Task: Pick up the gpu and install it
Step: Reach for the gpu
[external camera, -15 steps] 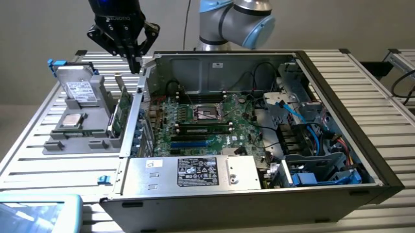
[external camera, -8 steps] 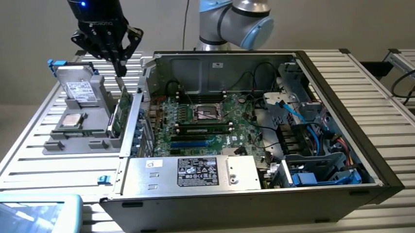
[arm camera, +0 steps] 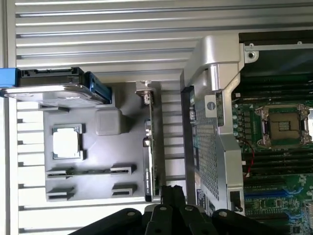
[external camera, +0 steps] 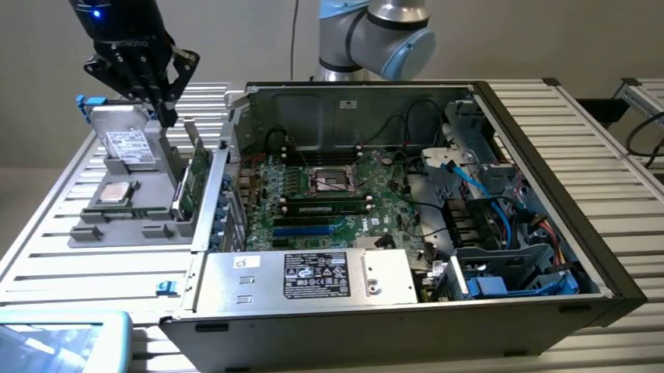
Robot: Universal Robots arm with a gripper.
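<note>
Hovering with gripper (external camera: 166, 115) clenched, empty, just above gpu (external camera: 193, 175) end; standing on edge; long axis along case wall (external camera: 221, 167).

The gpu (external camera: 193, 179), a thin green card, stands upright on its long edge in a slot along the grey holder's (external camera: 117, 230) edge nearest the computer case (external camera: 353, 109).
</note>
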